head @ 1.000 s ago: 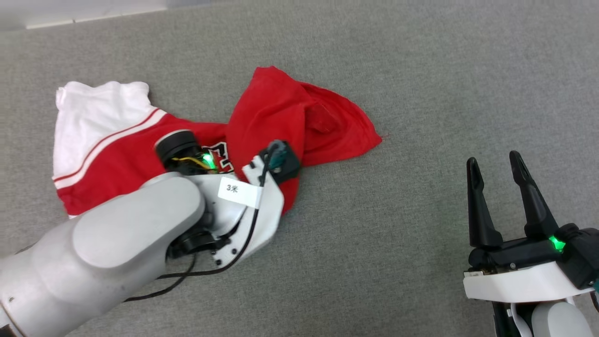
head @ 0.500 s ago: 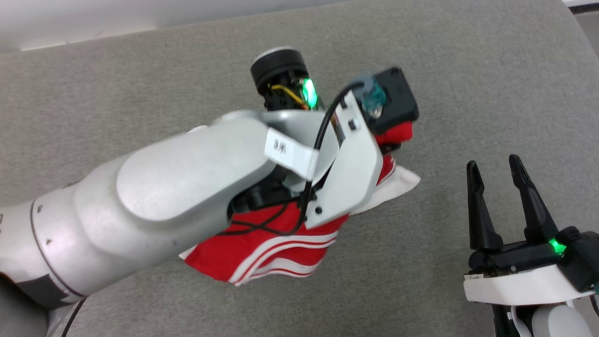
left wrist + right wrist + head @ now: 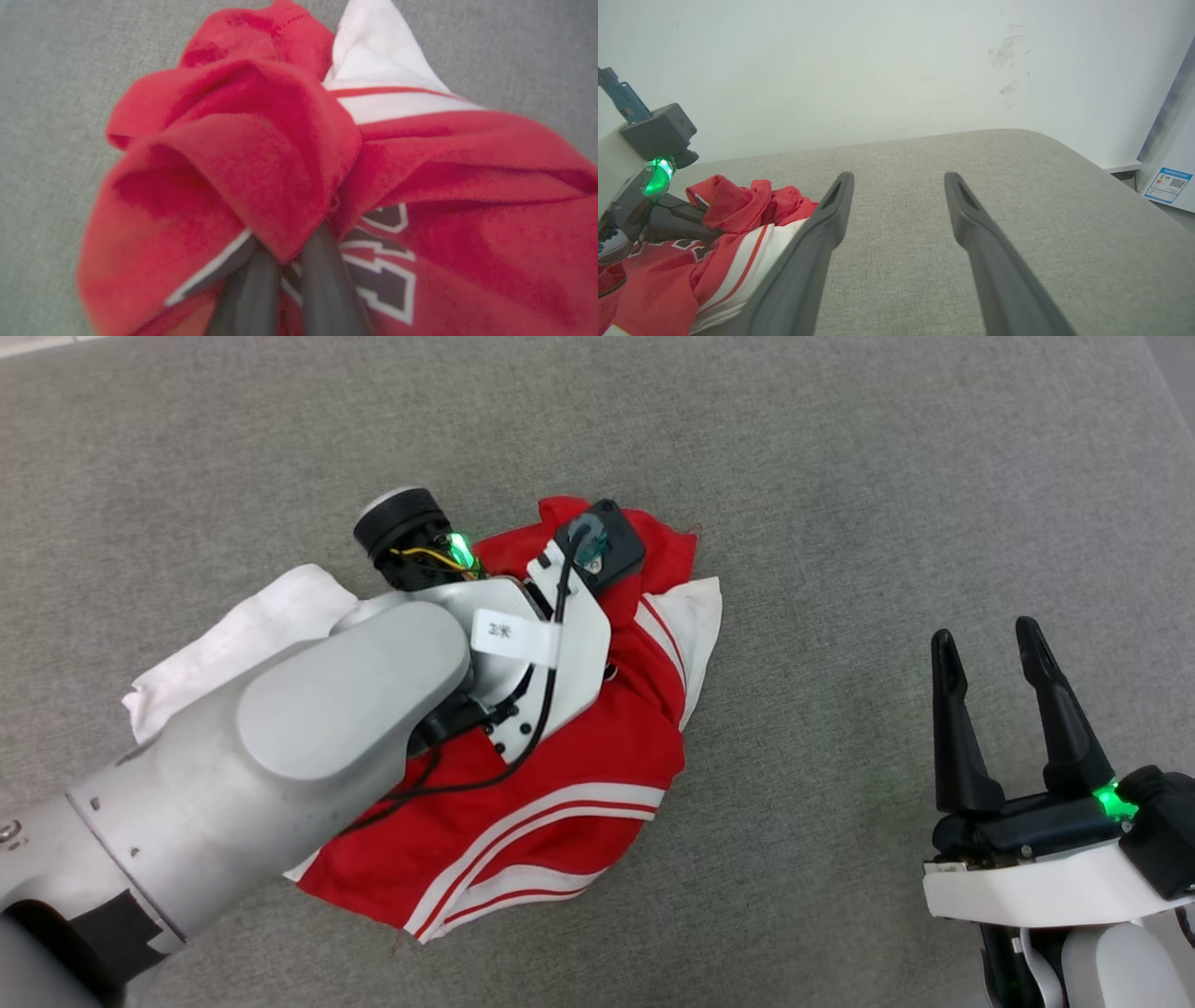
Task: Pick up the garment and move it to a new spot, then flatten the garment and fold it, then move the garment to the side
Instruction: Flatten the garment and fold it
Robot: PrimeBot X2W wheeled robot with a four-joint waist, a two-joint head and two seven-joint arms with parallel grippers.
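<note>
The garment (image 3: 579,765), a red jersey with white sleeves and striped trim, lies crumpled on the grey surface in the middle of the head view. My left arm reaches over it, its wrist covering the fingers there. In the left wrist view my left gripper (image 3: 289,242) is shut on a bunched red fold of the garment (image 3: 261,154), beside black white-edged lettering (image 3: 383,280). The right wrist view shows the garment (image 3: 658,275) at lower left with the left gripper (image 3: 714,227) pinching it. My right gripper (image 3: 983,635) stands open at the lower right, apart from the cloth, fingers spread (image 3: 899,179).
The grey padded surface (image 3: 840,476) stretches all round the garment. A white wall (image 3: 831,60) rises behind it. The surface's rounded corner drops off at the right, where a white unit with a blue label (image 3: 1169,184) stands.
The left arm lifted the garment off its first spot, carried it right, and has lowered it back onto the surface, still shut on it. The head camera shifted. The right gripper shifted slightly.
</note>
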